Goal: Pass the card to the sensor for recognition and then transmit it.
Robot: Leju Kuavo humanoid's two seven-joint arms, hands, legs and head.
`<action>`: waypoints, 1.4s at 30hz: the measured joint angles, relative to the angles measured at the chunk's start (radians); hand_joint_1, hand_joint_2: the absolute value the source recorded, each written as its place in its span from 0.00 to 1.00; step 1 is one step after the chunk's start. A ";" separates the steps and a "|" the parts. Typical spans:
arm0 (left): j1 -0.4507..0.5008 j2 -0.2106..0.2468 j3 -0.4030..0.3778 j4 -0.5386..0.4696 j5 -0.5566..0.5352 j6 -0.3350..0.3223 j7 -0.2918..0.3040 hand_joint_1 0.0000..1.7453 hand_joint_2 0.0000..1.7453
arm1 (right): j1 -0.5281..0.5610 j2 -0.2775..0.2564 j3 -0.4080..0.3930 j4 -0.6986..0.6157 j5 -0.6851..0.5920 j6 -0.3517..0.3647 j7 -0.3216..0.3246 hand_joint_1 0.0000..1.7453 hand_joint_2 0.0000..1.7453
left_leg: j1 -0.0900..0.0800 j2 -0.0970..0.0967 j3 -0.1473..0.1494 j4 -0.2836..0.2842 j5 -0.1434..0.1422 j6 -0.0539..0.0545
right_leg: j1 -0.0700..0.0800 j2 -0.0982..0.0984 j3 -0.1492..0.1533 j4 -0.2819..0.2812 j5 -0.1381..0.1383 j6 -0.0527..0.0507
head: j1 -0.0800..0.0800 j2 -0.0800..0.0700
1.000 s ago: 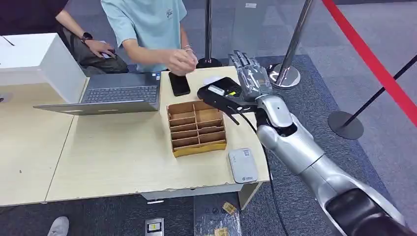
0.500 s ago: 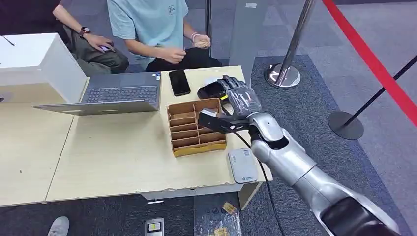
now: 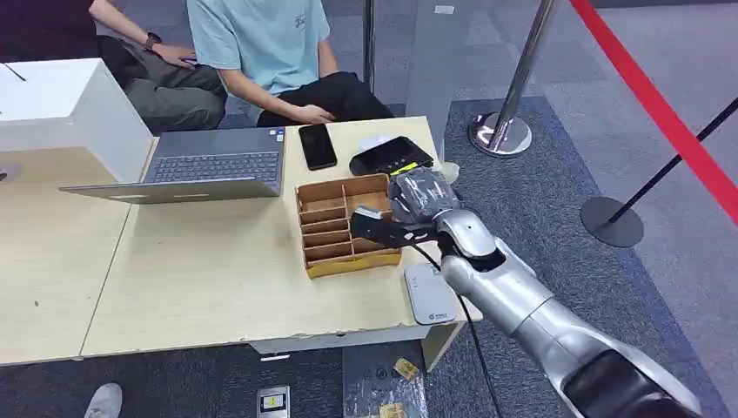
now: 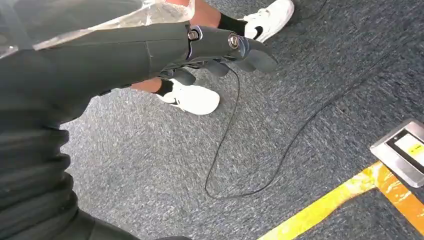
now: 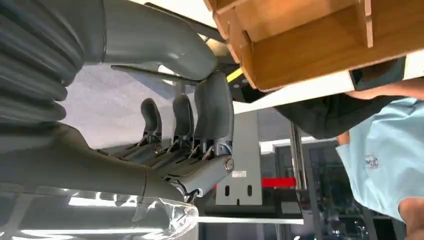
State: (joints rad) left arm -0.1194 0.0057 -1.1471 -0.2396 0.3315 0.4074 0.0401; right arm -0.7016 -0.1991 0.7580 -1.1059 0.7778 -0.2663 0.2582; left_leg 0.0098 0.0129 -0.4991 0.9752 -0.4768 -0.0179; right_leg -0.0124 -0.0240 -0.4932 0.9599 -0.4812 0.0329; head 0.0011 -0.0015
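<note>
Reaching from the near right, our right hand (image 3: pixel 418 202) hangs over the right edge of the divided wooden box (image 3: pixel 346 225), fingers curled, with a dark flat thing at its thumb side pointing left over the box's cells; this is its wrist camera, and we cannot tell whether the hand truly grips a card. Nearest us, at the table's front edge, lies the grey reader (image 3: pixel 430 293), just toward us from the hand. Beyond the hand sits the black terminal (image 3: pixel 392 156), with a phone (image 3: pixel 318 145) beside it. Our left hand (image 4: pixel 220 50) hangs by the floor, fingers loosely apart, holding nothing.
</note>
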 joint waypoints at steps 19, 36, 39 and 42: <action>0.000 -0.010 0.000 0.000 -0.008 -0.003 0.000 0.00 1.00 | 0.029 0.061 0.030 0.090 -0.008 -0.011 -0.028 0.46 1.00 | 0.000 0.000 0.000 0.000 0.000 0.000 | 0.000 0.000 0.000 0.000 0.000 0.000 | 0.000 0.000; 0.001 -0.018 0.000 0.000 -0.011 -0.011 0.002 0.00 1.00 | 0.042 0.090 0.045 0.128 -0.016 -0.021 -0.029 0.52 1.00 | 0.000 0.000 0.000 0.000 0.000 0.000 | 0.000 0.000 0.000 0.000 0.000 0.000 | 0.000 0.000; 0.001 -0.020 0.000 0.000 -0.011 -0.011 0.003 0.00 1.00 | 0.046 0.093 0.045 0.129 -0.017 -0.024 -0.029 0.62 1.00 | 0.000 0.000 0.000 0.000 0.000 0.000 | 0.000 0.000 0.000 0.000 0.000 0.000 | 0.000 0.000; 0.001 -0.021 0.000 0.000 -0.011 -0.011 0.010 0.00 1.00 | 0.050 0.095 0.045 0.130 -0.023 -0.026 -0.031 0.89 1.00 | 0.000 0.000 0.000 0.000 0.000 0.000 | 0.000 0.000 0.000 0.000 0.000 0.000 | 0.000 0.000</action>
State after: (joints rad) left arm -0.1186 -0.0156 -1.1471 -0.2396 0.3204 0.3964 0.0496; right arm -0.6517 -0.1038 0.8034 -0.9762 0.7549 -0.2926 0.2270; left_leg 0.0098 0.0129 -0.4988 0.9753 -0.4768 -0.0179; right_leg -0.0124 -0.0240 -0.4931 0.9599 -0.4812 0.0329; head 0.0015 -0.0015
